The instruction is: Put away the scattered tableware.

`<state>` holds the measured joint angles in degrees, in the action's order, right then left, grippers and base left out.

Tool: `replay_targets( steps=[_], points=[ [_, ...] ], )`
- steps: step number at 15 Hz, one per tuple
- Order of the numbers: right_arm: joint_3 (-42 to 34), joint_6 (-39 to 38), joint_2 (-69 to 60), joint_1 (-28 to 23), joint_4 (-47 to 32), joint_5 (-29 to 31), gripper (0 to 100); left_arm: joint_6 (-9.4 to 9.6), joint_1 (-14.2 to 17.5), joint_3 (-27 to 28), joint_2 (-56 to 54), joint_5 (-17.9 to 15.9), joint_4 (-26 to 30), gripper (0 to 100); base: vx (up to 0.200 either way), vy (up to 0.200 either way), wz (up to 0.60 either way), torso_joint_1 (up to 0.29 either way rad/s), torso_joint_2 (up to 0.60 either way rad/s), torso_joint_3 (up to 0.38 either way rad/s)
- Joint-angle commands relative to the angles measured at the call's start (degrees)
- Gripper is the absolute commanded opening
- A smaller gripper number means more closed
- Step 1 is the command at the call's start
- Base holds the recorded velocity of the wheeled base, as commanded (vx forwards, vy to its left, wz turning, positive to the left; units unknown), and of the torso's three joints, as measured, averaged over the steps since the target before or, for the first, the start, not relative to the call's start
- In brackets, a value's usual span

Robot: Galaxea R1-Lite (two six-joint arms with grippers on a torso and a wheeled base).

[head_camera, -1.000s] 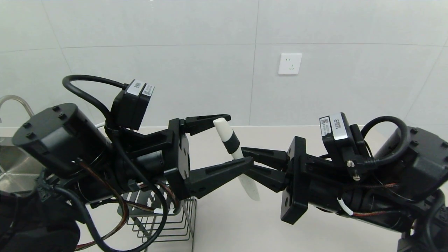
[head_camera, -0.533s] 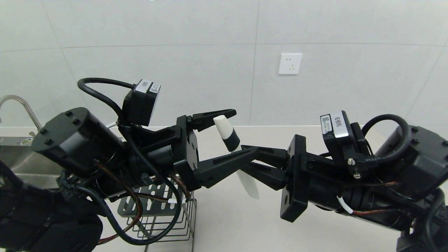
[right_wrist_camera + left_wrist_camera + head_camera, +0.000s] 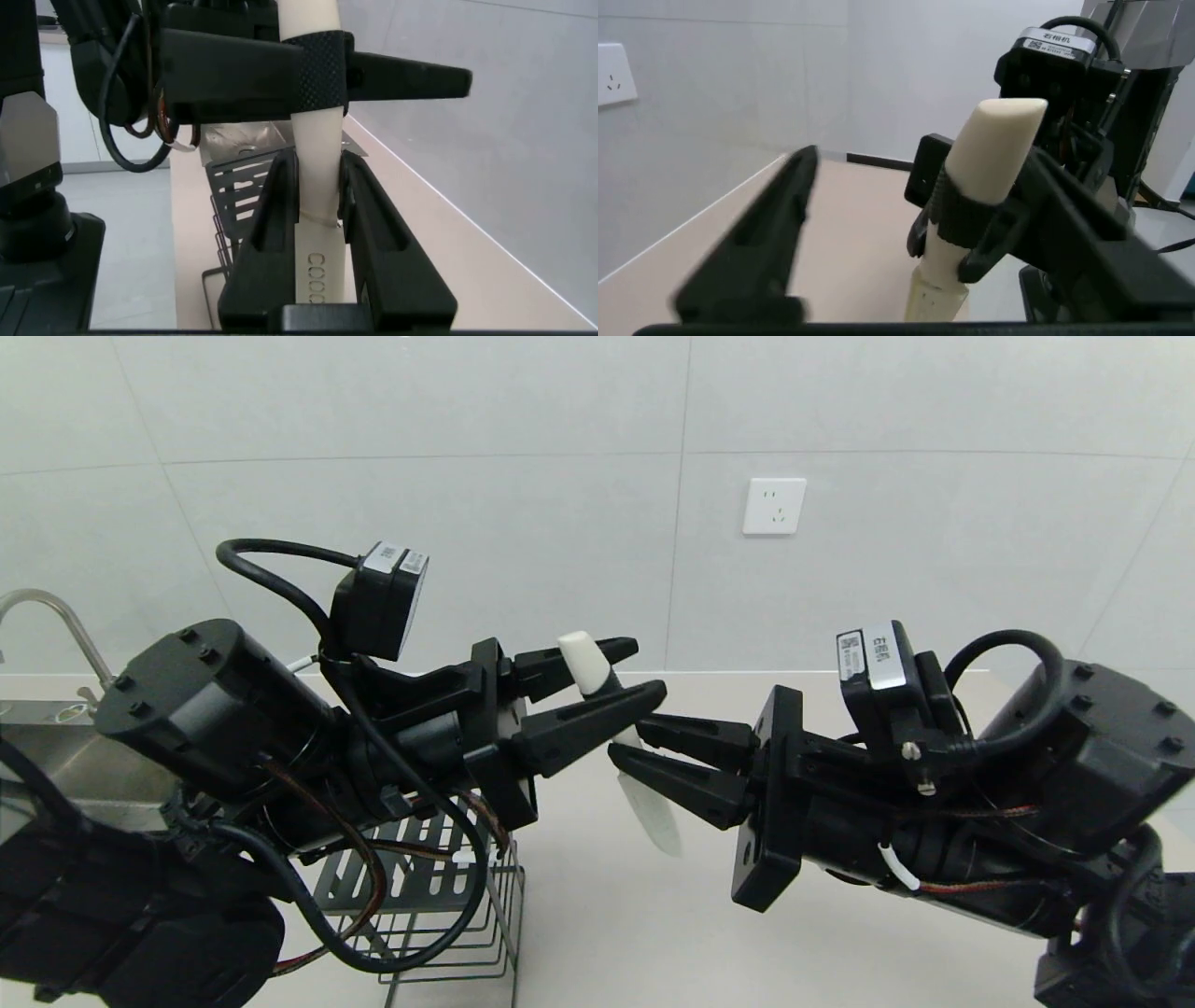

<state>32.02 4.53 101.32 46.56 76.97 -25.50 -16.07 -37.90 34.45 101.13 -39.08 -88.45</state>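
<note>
Midway, then: the knife [image 3: 653,812] is clamped aloft by the right gripper [image 3: 633,739], the hold of the left gripper [image 3: 649,666] cannot be told, and the rack [image 3: 411,887] is not yet reached.

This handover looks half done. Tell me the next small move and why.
Probably close the left gripper on the knife. In the left wrist view one finger stands clear of it, while the right gripper clamps it lower down.

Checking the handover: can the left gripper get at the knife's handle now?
Likely yes: the left gripper is open around the knife handle; the right gripper clamps it lower down, leaving that part free.
</note>
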Motion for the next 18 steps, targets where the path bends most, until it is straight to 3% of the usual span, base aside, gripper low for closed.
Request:
replay_targets(
  steps=[1, 4, 5, 10, 14, 16, 17, 18],
  points=[
    [0.8, 0.0, 0.8, 0.0, 0.0, -0.1, 0, -0.02, -0.1, 0.1, -0.1, 0.1, -0.1, 0, 0.0, 0.0, 0.0, 0.0, 0.0, 0.0],
    [1.3, 0.3, 1.8, -0.4, 0.0, 0.1, 0, -0.02, -0.2, 0.0, -0.1, 0.1, -1.0, 0, 0.0, 0.0, 0.0, 0.0, 0.0, 0.0],
    [1.2, 0.2, 1.9, -0.4, 0.0, 0.2, 100, -0.02, -0.1, -0.2, -0.1, 0.3, -1.1, 0, 0.0, 0.0, 0.0, 0.0, 0.0, 0.0],
    [-4.9, 0.3, -3.5, -3.5, 0.0, 0.5, 100, 0.25, 1.9, -0.3, -0.8, 2.2, -0.8, 0, 0.0, 0.0, 0.0, 0.0, 0.0, 0.0],
    [-15.2, 0.4, -15.0, -13.7, -0.2, 0.5, 100, 0.51, 3.9, 0.1, -4.6, 2.6, 2.7, 0, 0.0, 0.0, 0.0, 0.0, 0.0, 0.0],
    [-18.8, 0.7, -22.8, -23.4, -0.3, 0.5, 100, 0.69, 3.7, 0.0, -10.2, 2.6, 10.5, 0, 0.0, 0.0, 0.0, 0.0, 0.0, 0.0],
    [-21.7, 0.7, -27.1, -26.8, -0.3, 0.5, 0, 0.77, 3.7, 0.1, -13.4, 2.6, 15.2, 0, 0.0, 0.0, 0.0, 0.0, 0.0, 0.0],
    [-23.9, 0.7, -30.8, -28.8, -0.5, 0.5, 0, 0.86, 3.8, 0.1, -15.8, 2.6, 18.8, 0, 0.0, 0.0, 0.0, 0.0, 0.0, 0.0]
  ],
)
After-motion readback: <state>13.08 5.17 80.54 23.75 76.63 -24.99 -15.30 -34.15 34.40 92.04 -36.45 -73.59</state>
